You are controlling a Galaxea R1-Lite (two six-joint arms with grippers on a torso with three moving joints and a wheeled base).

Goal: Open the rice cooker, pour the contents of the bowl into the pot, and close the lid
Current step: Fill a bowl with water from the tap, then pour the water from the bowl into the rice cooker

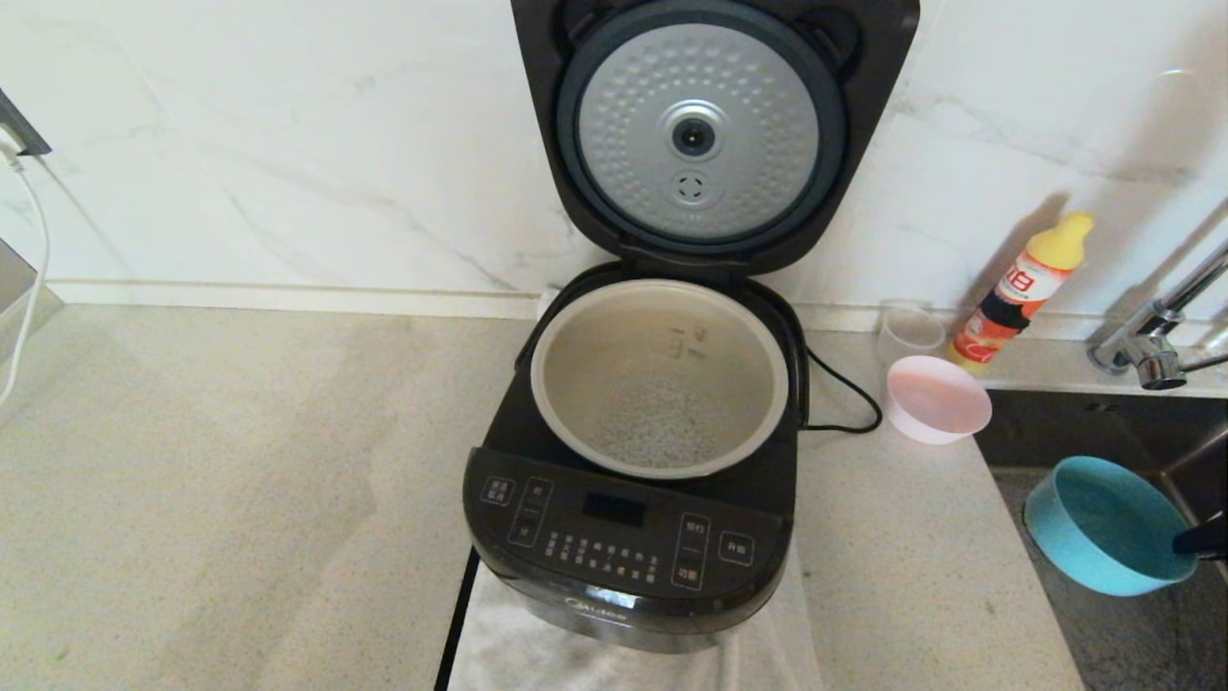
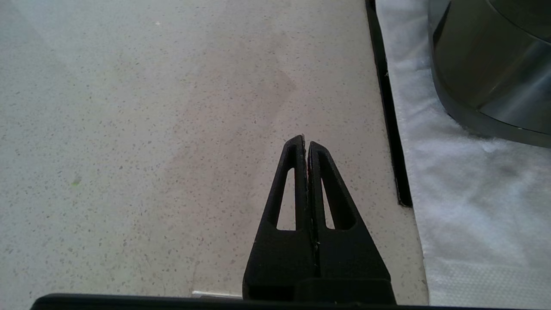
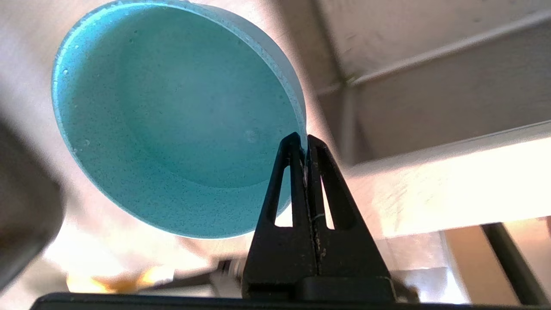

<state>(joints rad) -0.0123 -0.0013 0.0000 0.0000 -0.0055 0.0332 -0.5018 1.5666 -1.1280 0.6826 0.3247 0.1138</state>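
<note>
The black rice cooker point(image 1: 628, 552) stands mid-counter with its lid point(image 1: 705, 134) raised against the wall, silver dimpled disc facing me. White grains lie in the bottom of the pale pot point(image 1: 662, 379). At the right edge, over the sink, my right gripper point(image 1: 1199, 537) is shut on the rim of a blue bowl point(image 1: 1103, 523); the right wrist view shows water in the bowl point(image 3: 172, 120) and the gripper point(image 3: 304, 140) pinching its edge. In its wrist view my left gripper point(image 2: 304, 142) is shut and empty, low over the counter beside the cooker's base point(image 2: 495, 73).
A pink bowl point(image 1: 935, 398), a clear cup point(image 1: 909, 331) and a yellow-capped bottle point(image 1: 1022, 293) stand right of the cooker by the wall. The sink point(image 1: 1103, 633) and faucet point(image 1: 1156, 336) lie at far right. A white cloth point(image 2: 473, 193) lies under the cooker.
</note>
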